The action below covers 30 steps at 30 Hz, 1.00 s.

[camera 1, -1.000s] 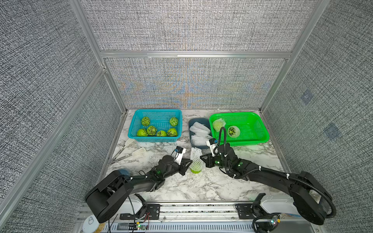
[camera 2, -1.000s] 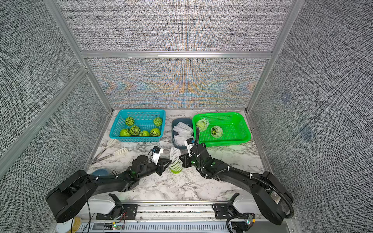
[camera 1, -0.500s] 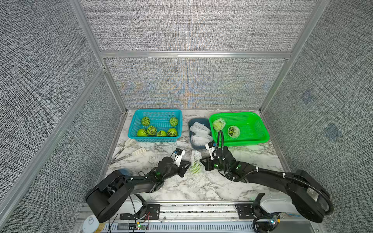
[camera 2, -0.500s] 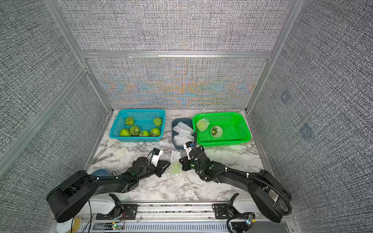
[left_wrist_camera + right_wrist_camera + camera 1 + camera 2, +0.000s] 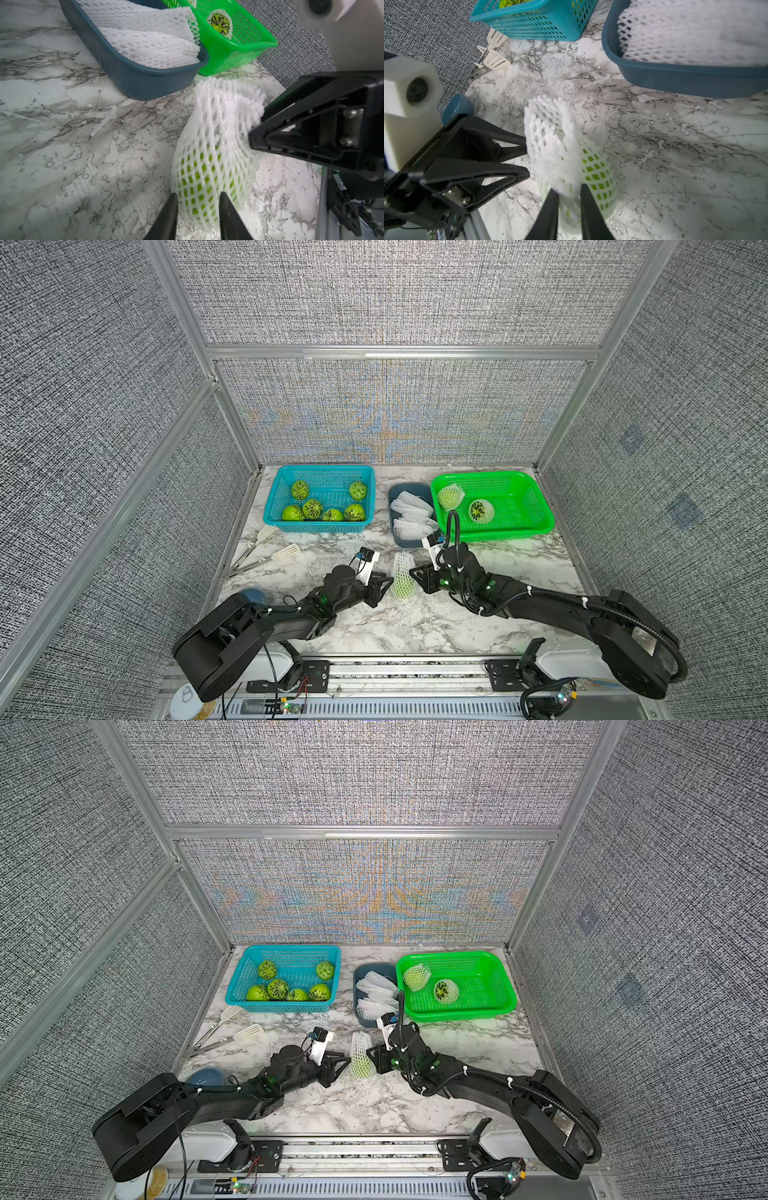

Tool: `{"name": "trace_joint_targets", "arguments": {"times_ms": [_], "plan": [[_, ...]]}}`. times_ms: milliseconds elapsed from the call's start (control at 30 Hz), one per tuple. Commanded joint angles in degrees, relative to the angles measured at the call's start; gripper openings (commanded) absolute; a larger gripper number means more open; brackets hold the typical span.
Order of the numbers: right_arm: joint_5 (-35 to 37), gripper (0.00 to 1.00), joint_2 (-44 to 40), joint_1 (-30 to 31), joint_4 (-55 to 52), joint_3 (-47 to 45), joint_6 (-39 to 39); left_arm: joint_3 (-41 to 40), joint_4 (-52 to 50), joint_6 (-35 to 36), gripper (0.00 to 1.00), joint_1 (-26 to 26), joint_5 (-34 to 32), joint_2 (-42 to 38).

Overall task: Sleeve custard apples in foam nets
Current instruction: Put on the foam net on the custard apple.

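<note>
Marble table [image 5: 415, 626]: teal basket [image 5: 324, 468] back-left, green basket [image 5: 509, 533] back-right, dk blue tray [image 5: 404, 541] btwn them. White tongs [image 5: 286, 551] lie left, blue bowl [image 5: 253, 597] nr front edge.

Table centre: netted custard apple [image 5: 403, 583] on the marble table [image 5: 415, 626], left gripper [image 5: 384, 585] and right gripper [image 5: 417, 578] close on either side
Blue basket [image 5: 324, 468]: six bare custard apples [image 5: 312, 509]
Dark blue tray [image 5: 390, 506]: spare foam nets [image 5: 411, 510]
Green basket [image 5: 511, 533]: two netted fruits [image 5: 481, 511]
White tongs [image 5: 266, 549]: just in front of the blue basket
</note>
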Motion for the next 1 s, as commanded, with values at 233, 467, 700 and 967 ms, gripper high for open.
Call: {"name": "trace_joint_targets", "arguments": {"times_ms": [233,467,700,967], "plan": [[2.6,0.56,-6.4,0.1,-1.9,-1.5,-0.5,-0.4,-2.5,0.2,0.40,0.0,-0.5,-2.5],[3.2,0.59,-7.9,0.1,-1.4,-2.7,0.1,-0.3,-3.1,0.3,0.40,0.0,-0.3,-2.6],[5.5,0.58,-11.8,0.1,0.7,-5.0,3.8,-0.6,-3.8,-0.2,0.39,0.0,-0.5,-4.1],[12.8,0.51,-17.4,-2.0,-2.2,-6.9,13.3,-0.1,-5.4,-0.4,0.39,0.0,-0.5,-6.2]]}}
